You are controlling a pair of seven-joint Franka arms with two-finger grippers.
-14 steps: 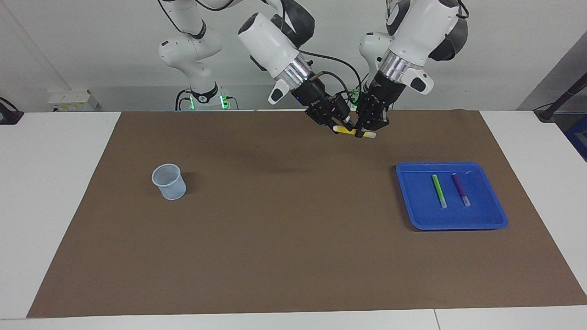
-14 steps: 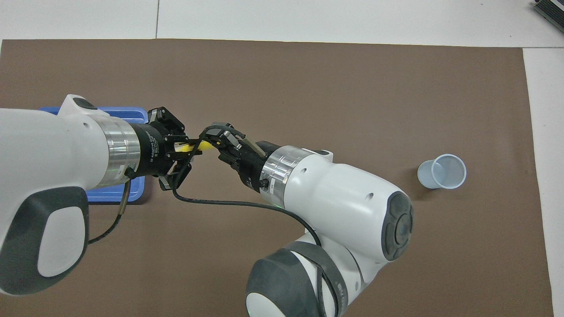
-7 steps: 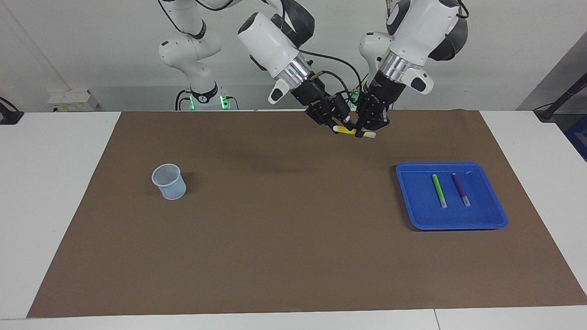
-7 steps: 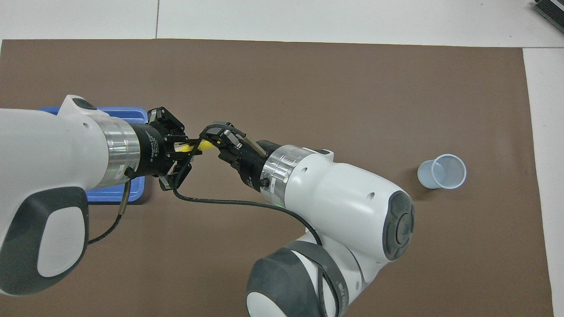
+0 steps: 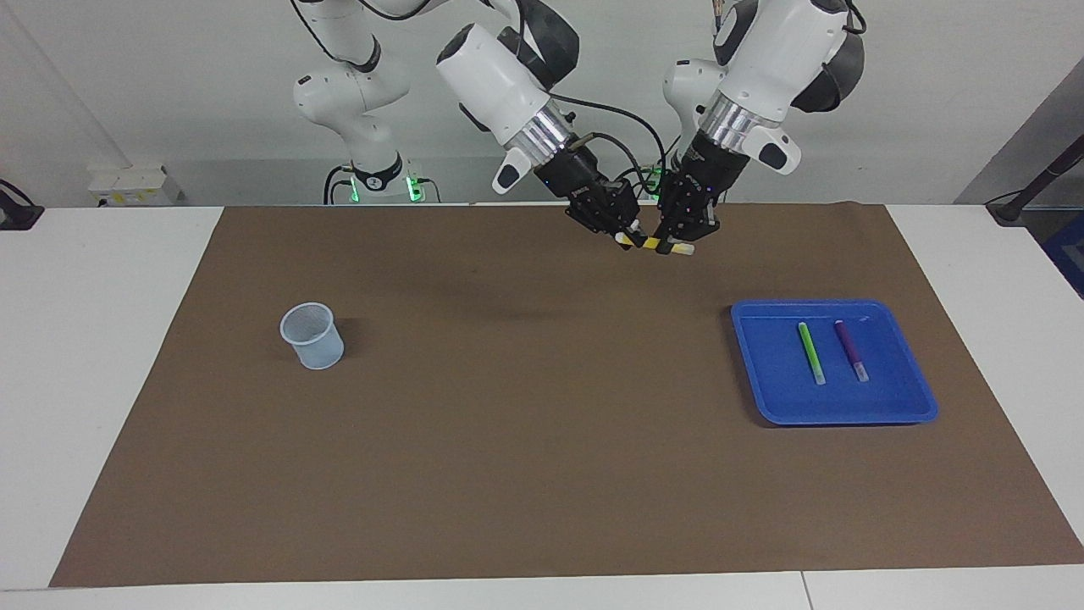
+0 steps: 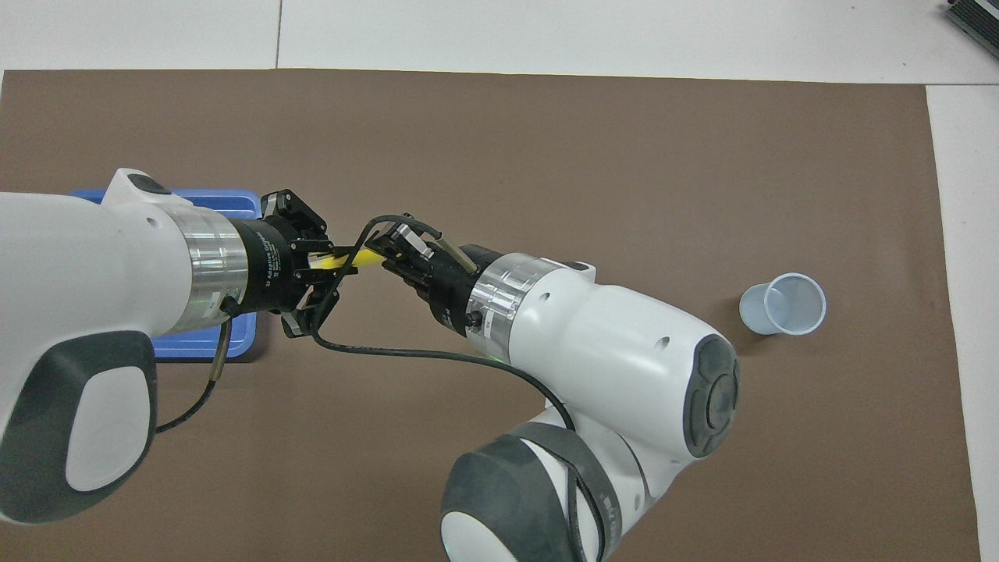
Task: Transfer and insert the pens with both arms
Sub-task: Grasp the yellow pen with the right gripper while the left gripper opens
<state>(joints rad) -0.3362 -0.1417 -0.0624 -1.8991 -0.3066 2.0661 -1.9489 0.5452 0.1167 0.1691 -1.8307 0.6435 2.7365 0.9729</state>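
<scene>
Right gripper closes on the pen
The right gripper [image 5: 627, 240] now clamps the yellow pen [image 5: 650, 244], covering more of its barrel than before.

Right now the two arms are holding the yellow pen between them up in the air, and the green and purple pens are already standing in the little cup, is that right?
Not quite. The green pen and purple pen lie in the blue tray, not in the cup, as the facing view shows. The rest holds: the left pincer and right pincer hold the yellow pen in the air.
</scene>
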